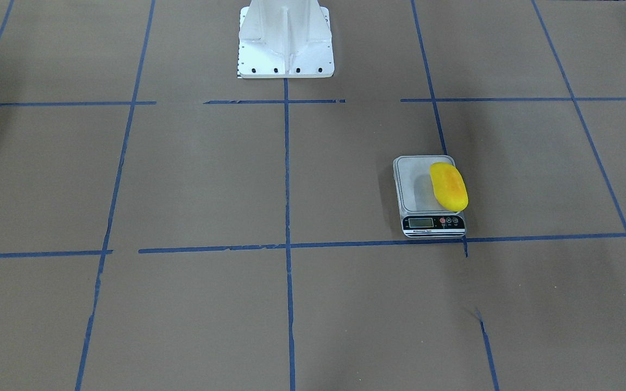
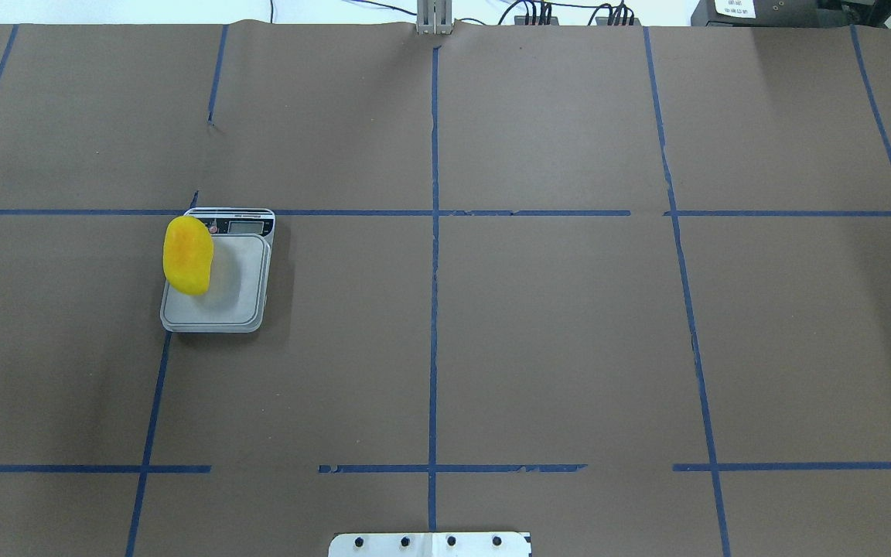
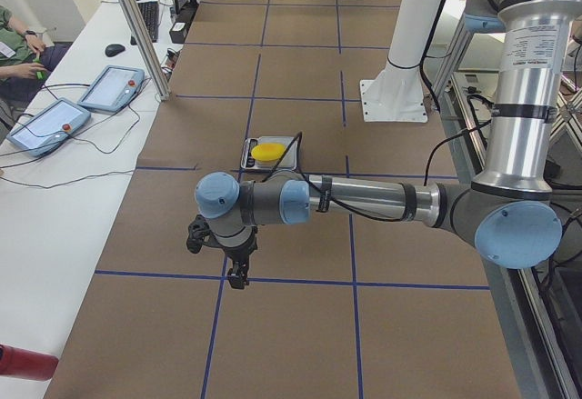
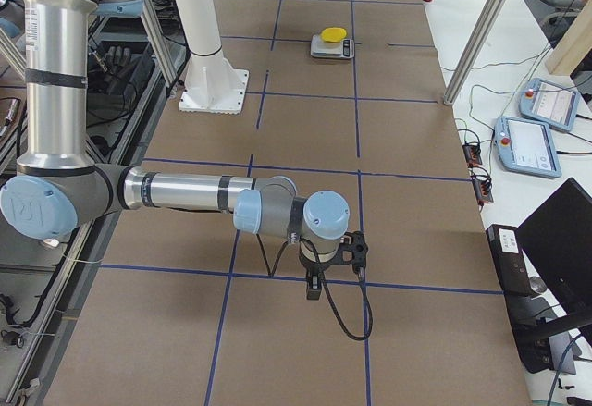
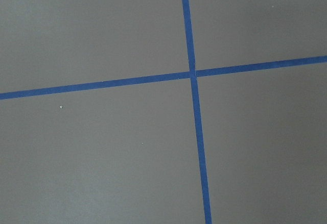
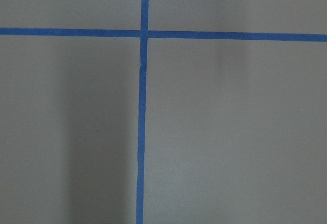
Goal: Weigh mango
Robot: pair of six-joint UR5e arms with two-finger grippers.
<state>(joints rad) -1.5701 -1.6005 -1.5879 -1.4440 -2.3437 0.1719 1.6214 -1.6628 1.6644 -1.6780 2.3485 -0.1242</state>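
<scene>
Yellow oblong mango, blushed orange, lies on the scale.

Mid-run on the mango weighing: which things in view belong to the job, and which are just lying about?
Job: mango, resting at the edge of the scale; left gripper and right gripper, both clear of it.
Lying about: control tablet and computer mouse on the side bench; white pedestal.
</scene>
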